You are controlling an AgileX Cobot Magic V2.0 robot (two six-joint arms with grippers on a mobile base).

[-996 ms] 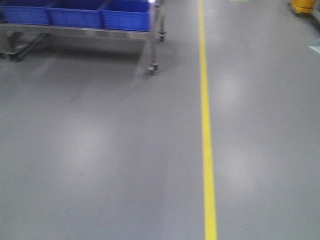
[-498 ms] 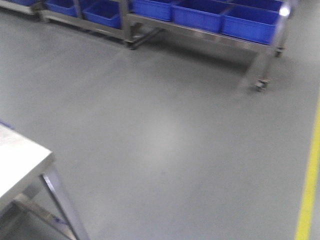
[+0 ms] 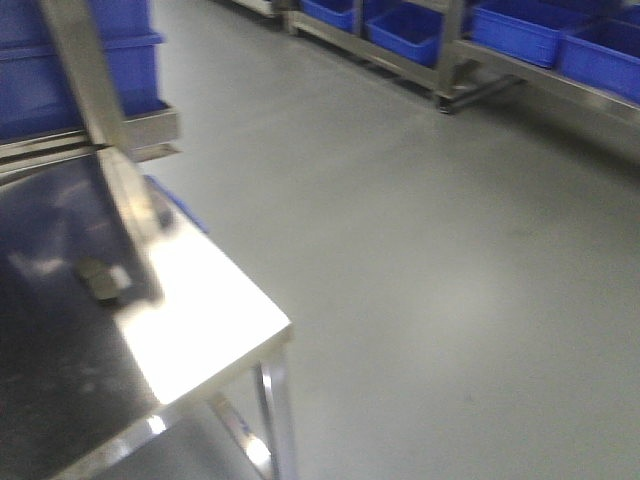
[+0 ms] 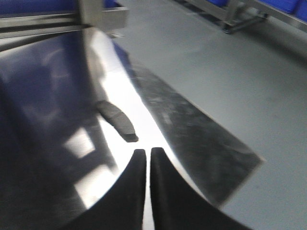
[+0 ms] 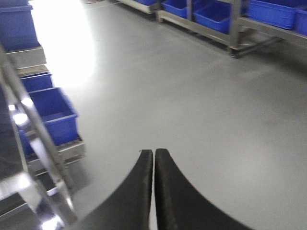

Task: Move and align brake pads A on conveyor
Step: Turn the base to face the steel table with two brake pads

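Brake pad A (image 4: 117, 120), one seen, lies flat on shiny steel counter (image 4: 201, 143), just ahead of left end effector (image 4: 144, 153): jaws closed together, nothing held. Right end effector (image 5: 154, 153) same, closed & empty, over grey floor (image 5: 192, 96). Blue bins (image 5: 268, 12) on racks at back.

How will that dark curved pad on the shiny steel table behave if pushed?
The pad lies flat and low, so it will probably slide, not roll or tip. The steel table looks polished, so it may skid easily. It looks rigid and thin, likely awkward to pinch from above.
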